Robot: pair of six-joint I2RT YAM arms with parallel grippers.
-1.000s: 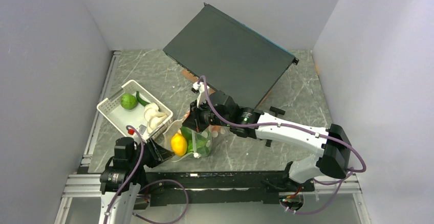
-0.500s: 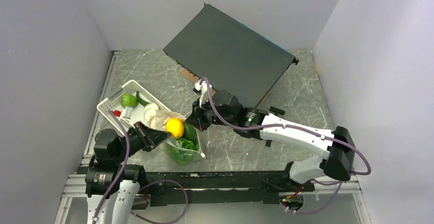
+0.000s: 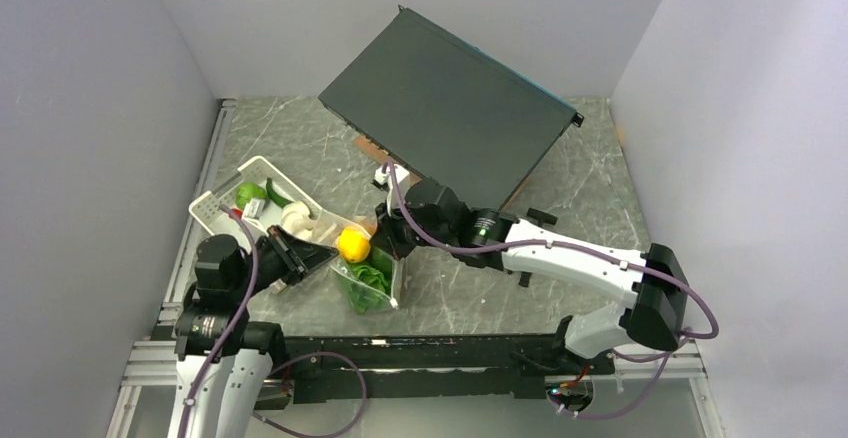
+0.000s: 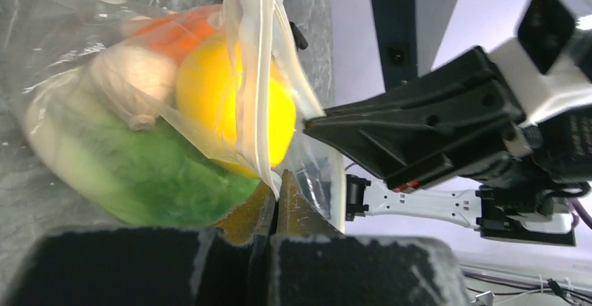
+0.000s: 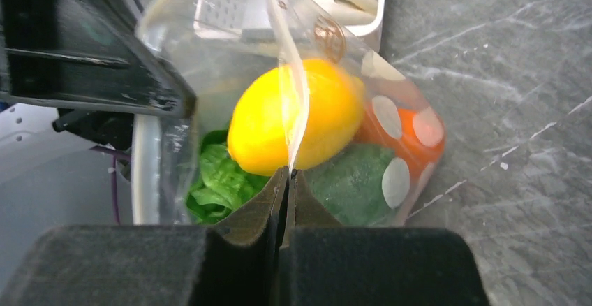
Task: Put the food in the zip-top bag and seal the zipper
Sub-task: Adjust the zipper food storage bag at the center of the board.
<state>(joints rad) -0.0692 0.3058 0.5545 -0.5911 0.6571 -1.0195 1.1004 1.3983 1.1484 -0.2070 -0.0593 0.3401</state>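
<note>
The zip-top bag [image 3: 372, 280], clear with white dots, hangs stretched between both grippers near the table's front left. Inside it are a yellow lemon [image 3: 352, 245], green lettuce [image 3: 365, 280], an orange [image 5: 401, 135] and a mushroom [image 4: 132, 82]. My left gripper [image 4: 278, 177] is shut on the bag's mouth edge, pinching the whitish zipper [image 4: 255, 75]. From the opposite side, my right gripper [image 5: 288, 173] is shut on the zipper strip [image 5: 290, 75] in front of the lemon [image 5: 279, 117]. In the top view the left gripper [image 3: 325, 255] and right gripper [image 3: 385, 241] flank the lemon.
A white perforated basket [image 3: 215, 213] stands just left of the bag, holding a green lime [image 3: 247, 195], a dark cucumber [image 3: 277, 196] and mushrooms [image 3: 300, 220]. A large dark flat panel [image 3: 450, 108] leans at the back. White walls enclose the marble-patterned table.
My left gripper has shut on the bag's mouth edge and swung back toward the basket. The bag has been lifted and drawn taut between the two grippers, and the lemon has shifted with it.
</note>
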